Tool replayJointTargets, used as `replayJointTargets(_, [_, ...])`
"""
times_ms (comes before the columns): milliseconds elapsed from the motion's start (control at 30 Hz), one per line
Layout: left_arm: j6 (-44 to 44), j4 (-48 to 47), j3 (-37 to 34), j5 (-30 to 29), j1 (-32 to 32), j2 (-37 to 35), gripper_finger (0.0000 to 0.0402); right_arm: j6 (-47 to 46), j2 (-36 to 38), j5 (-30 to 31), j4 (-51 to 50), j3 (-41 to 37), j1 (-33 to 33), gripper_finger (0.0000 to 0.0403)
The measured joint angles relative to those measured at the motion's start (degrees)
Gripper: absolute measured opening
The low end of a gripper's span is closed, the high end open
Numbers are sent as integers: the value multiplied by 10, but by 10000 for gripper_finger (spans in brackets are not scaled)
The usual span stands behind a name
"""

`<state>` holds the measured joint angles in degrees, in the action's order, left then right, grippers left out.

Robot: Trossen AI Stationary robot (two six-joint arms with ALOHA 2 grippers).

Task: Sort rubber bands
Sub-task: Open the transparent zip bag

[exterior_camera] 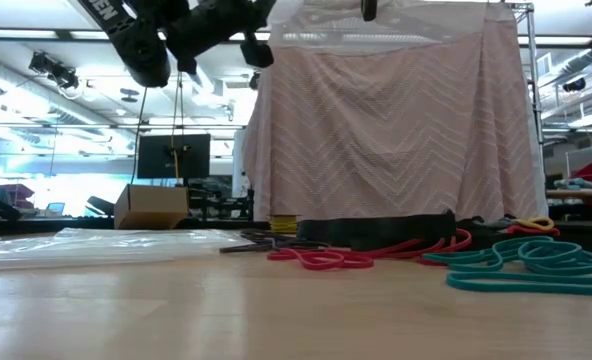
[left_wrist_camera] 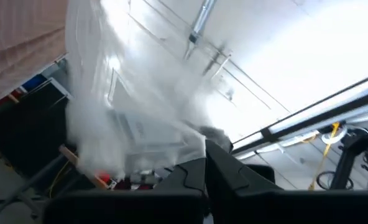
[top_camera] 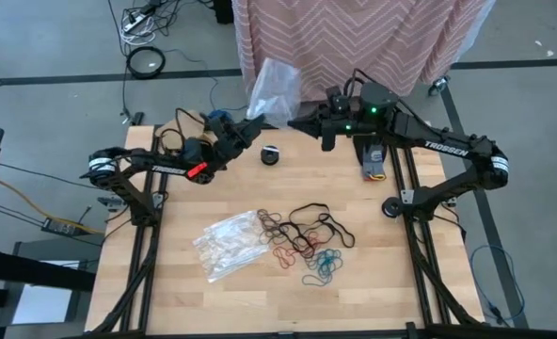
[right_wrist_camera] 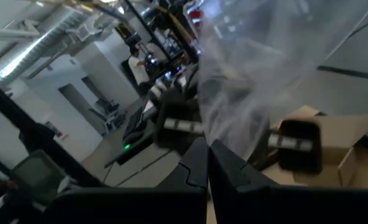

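Both grippers, left (top_camera: 258, 125) and right (top_camera: 297, 122), pinch one clear bag (top_camera: 274, 87) aloft with fingers closed; thin film may slip or tear when pulled apart; rubber bands (top_camera: 307, 240) lie unsorted mid-table.

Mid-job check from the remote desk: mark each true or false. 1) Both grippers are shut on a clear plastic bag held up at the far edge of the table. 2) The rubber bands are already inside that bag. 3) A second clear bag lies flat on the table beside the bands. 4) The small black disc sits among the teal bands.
1) True: the left gripper and the right gripper both pinch the clear plastic bag, raised at the far edge.
2) False: the rubber bands still lie loose on the table.
3) True: a second clear bag lies flat next to the bands.
4) False: the small black disc sits apart, near the far edge below the grippers.
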<state>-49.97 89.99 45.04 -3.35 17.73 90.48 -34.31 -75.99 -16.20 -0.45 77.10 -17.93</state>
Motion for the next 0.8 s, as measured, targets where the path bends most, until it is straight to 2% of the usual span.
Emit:
replayJointTargets(267, [-9,-19,0,67,35,-14,44,13,0,16,-45,0,38,0])
replayJointTargets(433, [-30,-51,0,115,44,-14,8,20,0,35,-59,0,52,0])
replayJointTargets(500, [-31,-69,0,133,43,-16,5,17,0,27,-77,0,52,0])
replayJointTargets(667, [-28,-147,16,180,46,-25,3,29,0,-18,-115,0,60,5])
replayJointTargets(800, [2,-262,50,257,48,-46,2,39,6,-47,-163,0,75,37])
